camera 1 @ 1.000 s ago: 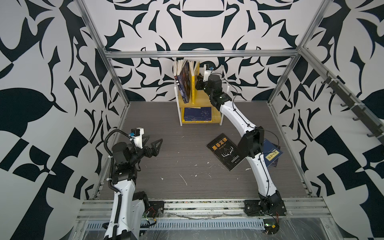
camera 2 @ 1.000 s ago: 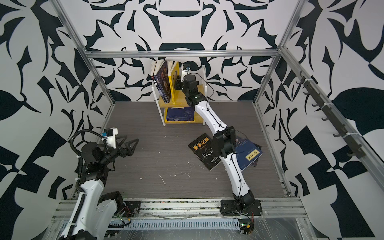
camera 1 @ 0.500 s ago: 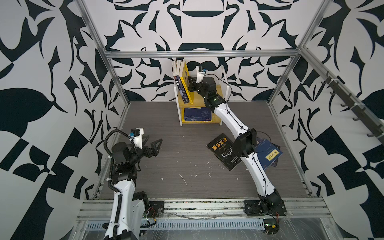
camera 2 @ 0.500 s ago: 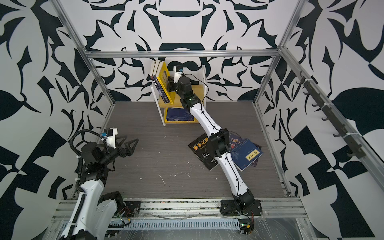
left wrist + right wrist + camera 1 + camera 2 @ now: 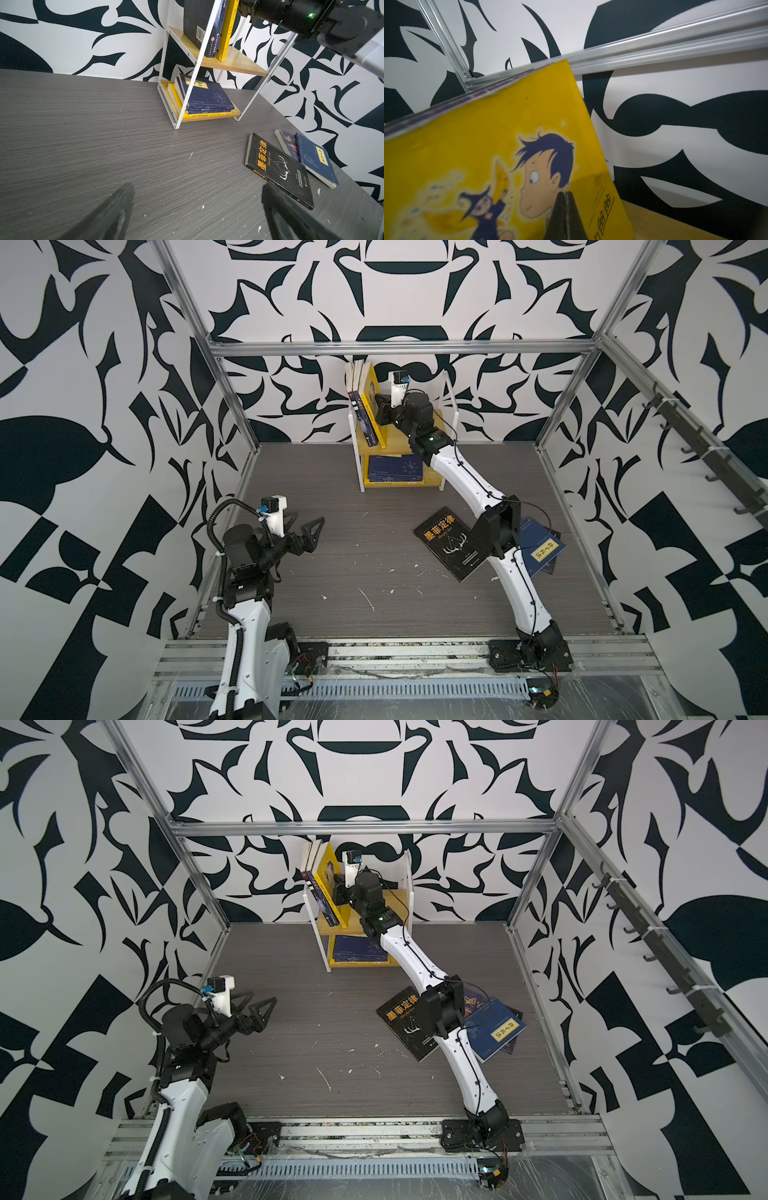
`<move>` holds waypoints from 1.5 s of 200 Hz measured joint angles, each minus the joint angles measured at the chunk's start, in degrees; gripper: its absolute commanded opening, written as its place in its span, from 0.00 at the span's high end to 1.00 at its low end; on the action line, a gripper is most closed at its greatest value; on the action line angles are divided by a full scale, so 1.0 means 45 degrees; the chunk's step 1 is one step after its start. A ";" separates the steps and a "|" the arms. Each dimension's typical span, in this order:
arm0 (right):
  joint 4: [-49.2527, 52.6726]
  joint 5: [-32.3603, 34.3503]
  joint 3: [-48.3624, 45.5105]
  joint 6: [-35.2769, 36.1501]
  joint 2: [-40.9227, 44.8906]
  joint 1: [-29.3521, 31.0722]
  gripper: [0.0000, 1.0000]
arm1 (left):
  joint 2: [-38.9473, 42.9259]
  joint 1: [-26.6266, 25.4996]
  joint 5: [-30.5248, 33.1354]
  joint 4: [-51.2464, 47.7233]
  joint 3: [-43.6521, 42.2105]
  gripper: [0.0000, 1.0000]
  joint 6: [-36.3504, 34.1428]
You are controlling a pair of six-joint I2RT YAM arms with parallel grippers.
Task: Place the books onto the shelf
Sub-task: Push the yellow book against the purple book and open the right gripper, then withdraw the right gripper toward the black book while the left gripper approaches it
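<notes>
Grey wood-grain counter (image 5: 332, 497), books partly shelved. The shelf (image 5: 239, 62) stands at the far edge against the patterned wall. On its upper board the standing books (image 5: 362, 406) have their long axes upright and lean toward the frame side that is on the left in both top views. The left wrist view shows their spines and a barcode on the black outer one; the spine text is too small to read. On the lower board is a flat stack (image 5: 207, 95), spines to the front, navy on top with a yellow label, yellow at the bottom. The black book (image 5: 278, 168) lies flat on the counter, long axis diagonal, with gold 墨菲定律, white antlers and a small italic line I cannot read. Just beside it the navy book (image 5: 313, 158), yellow label, lies on a purple-blue book (image 5: 287, 141); in both top views the right arm's elbow hides part of them. The yellow book (image 5: 488, 145), outermost of the standing ones, shows a cartoon boy and a small witch only in the right wrist view. The right gripper (image 5: 565, 195) has its jaws pressed together, tip at that cover. The left gripper (image 5: 305, 522) hangs over the near left of the counter, jaws spread, holding nothing.
</notes>
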State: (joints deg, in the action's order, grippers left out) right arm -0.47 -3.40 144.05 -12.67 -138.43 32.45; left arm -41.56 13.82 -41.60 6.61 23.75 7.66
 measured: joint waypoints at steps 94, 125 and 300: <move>0.2608 -0.2487 -0.3565 0.2730 0.4760 -0.0651 0.31 | -0.0005 0.0000 -0.0005 0.0005 0.0000 0.01 0.0015; 0.3439 -0.2764 -0.5561 0.2958 0.6193 -0.0787 0.30 | -0.0015 -0.0019 -0.0005 -0.0010 0.0000 0.00 0.0053; 0.4342 -0.1141 -1.7840 0.0651 1.2633 -0.2254 0.18 | -0.4435 -0.4352 0.1399 -0.4469 0.4677 0.00 -0.0738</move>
State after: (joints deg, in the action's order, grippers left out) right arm 19.07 -8.54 63.77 -9.74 -81.58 22.31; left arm -61.52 -5.76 -35.31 -13.50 44.80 4.34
